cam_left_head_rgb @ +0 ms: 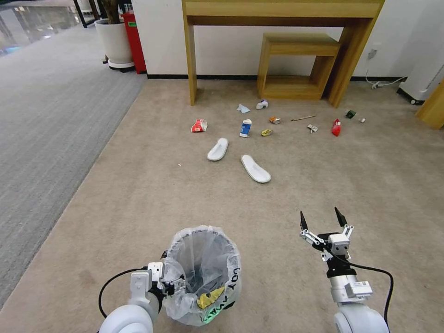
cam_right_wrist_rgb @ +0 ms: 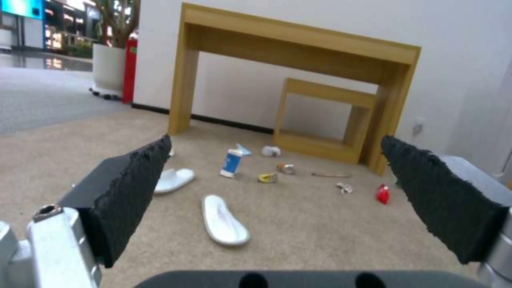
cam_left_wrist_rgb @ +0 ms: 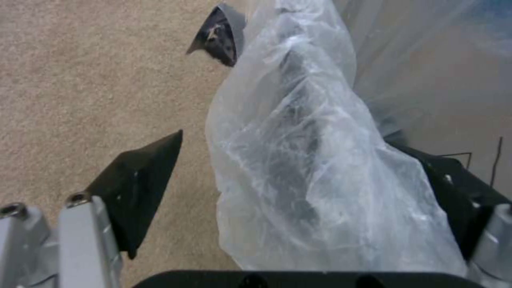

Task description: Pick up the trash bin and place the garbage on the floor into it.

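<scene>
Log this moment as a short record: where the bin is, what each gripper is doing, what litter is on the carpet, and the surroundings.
bin: trash bin close in front, lined with a plastic bag
left gripper: at the bin's rim, fingers astride the bagged wall
right gripper: open, held above bare floor
litter: two white slippers, blue-white carton, crushed red cup, red wrapper, wooden stick
surroundings: wooden table by the wall, beyond the litter

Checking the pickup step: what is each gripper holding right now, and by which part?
The left gripper holds nothing yet; it is closing on the trash bin at its bag-covered rim, fingers astride the wall. The right gripper is open, holding nothing.
</scene>
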### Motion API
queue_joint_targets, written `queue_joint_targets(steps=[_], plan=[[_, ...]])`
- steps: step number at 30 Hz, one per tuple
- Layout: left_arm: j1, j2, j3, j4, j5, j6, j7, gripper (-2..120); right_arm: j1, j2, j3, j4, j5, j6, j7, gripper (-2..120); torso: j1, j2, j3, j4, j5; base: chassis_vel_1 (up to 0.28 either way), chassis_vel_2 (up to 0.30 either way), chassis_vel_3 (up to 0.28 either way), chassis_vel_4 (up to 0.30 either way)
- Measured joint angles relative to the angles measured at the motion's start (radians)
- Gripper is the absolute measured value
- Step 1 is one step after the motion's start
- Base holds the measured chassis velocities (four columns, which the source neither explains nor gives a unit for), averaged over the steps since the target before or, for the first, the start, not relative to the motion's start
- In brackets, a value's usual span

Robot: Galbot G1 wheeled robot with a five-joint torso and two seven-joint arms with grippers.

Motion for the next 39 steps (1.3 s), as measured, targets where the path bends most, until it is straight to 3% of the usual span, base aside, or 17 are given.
queue_joint_targets(steps=[8,12,16,19,21,23,37,39], plan=[[-0.014,0.001,0.017,0.015,-0.001,0.031,-0.019,70,-0.017,-0.005,0.011,0.016,0.002,0.011,-0.001,100,0.0,0.0,0.0,0.0,0.0002,0.0,0.0,0.0,0.0],[-0.01,0.017,0.012,0.003,0.01,0.045,-0.021,49,-0.023,0.0,0.015,0.021,0.002,0.016,-0.001,100,0.0,0.0,0.0,0.0,-0.0001,0.0,0.0,0.0,0.0],[-0.001,0.024,0.007,-0.006,0.011,0.047,-0.013,40,-0.027,0.002,0.017,0.022,0.001,0.017,-0.001,100,0.0,0.0,0.0,0.0,-0.0003,0.0,0.0,0.0,0.0],[0.02,0.028,-0.009,-0.016,0.028,0.053,-0.005,25,-0.028,0.005,0.017,0.022,-0.001,0.02,-0.001,100,0.0,0.0,0.0,0.0,-0.0002,0.0,0.0,0.0,0.0],[0.026,0.029,-0.013,-0.018,0.033,0.055,-0.003,22,-0.029,0.005,0.017,0.022,-0.002,0.021,-0.001,100,0.0,0.0,0.0,0.0,-0.0003,0.0,0.0,0.0,0.0],[0.048,0.032,-0.024,-0.035,0.047,0.07,0.012,9,-0.029,0.006,0.016,0.023,-0.004,0.021,0.002,100,0.0,0.0,0.0,0.0,-0.0001,0.0,0.0,0.0,0.0],[0.097,0.016,-0.078,-0.073,0.063,0.08,0.028,3,-0.033,0.001,0.017,0.03,-0.006,0.021,0.005,100,0.0,0.0,0.0,0.0,0.0,0.0,0.0,0.0,0.0],[0.112,-0.002,-0.115,-0.1,0.02,0.086,0.006,2,-0.032,0.007,0.013,0.033,-0.013,0.021,0.005,100,0.0,0.0,0.0,0.0002,0.0,0.0,0.0,0.0,0.0]])
